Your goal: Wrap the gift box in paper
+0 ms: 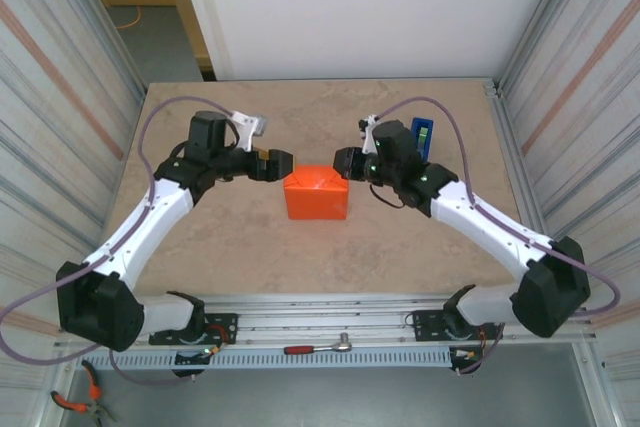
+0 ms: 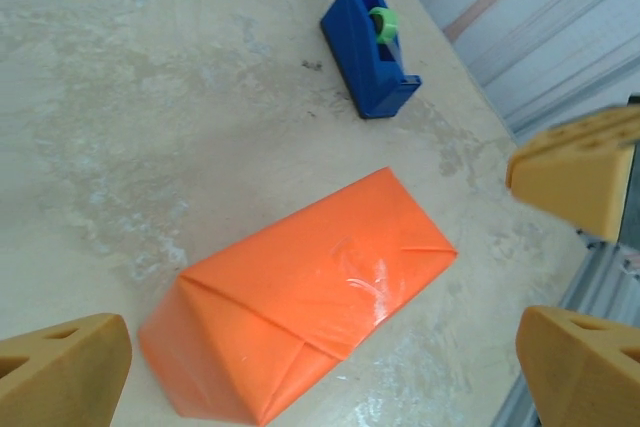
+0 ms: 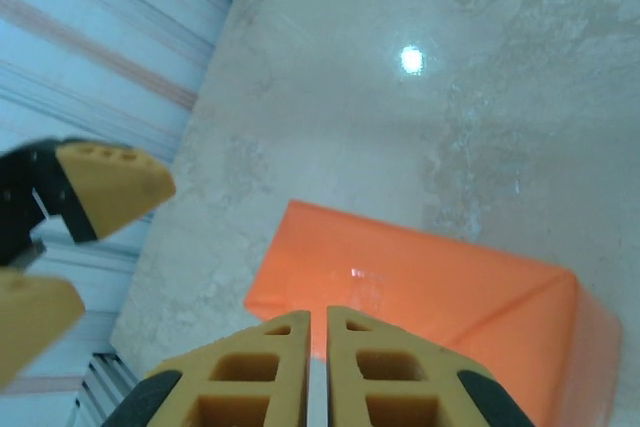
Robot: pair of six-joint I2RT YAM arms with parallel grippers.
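The bright orange thin sheet of paper [image 1: 317,197] is folded round what I take to be the small flat gift box, which is fully covered; the parcel sits on the beige stone-look table [image 1: 250,247], to the left of the narrow blue plastic tape dispenser with the green roll [image 1: 423,137] and nearer the arm bases than it, well apart from it. The right claw [image 1: 345,164] hangs between dispenser and parcel, just beside the parcel's edge; its tan fingers [image 3: 250,377] are all but together with a thin slit between them, and I see nothing in it. The left claw [image 1: 283,164] is on the parcel's side away from the dispenser, spread wide and holding nothing.

I would expect the parcel to be light; the box should give it stiff, flat faces, but the skin is glossy paper, likely slippery and quick to crease or tear. The end facing the left claw shows folded triangular flaps, and a shiny patch on top may be tape, though I cannot be sure; a pinch on a flap could pull the folds open. Better to press on two opposite flat sides, gently.
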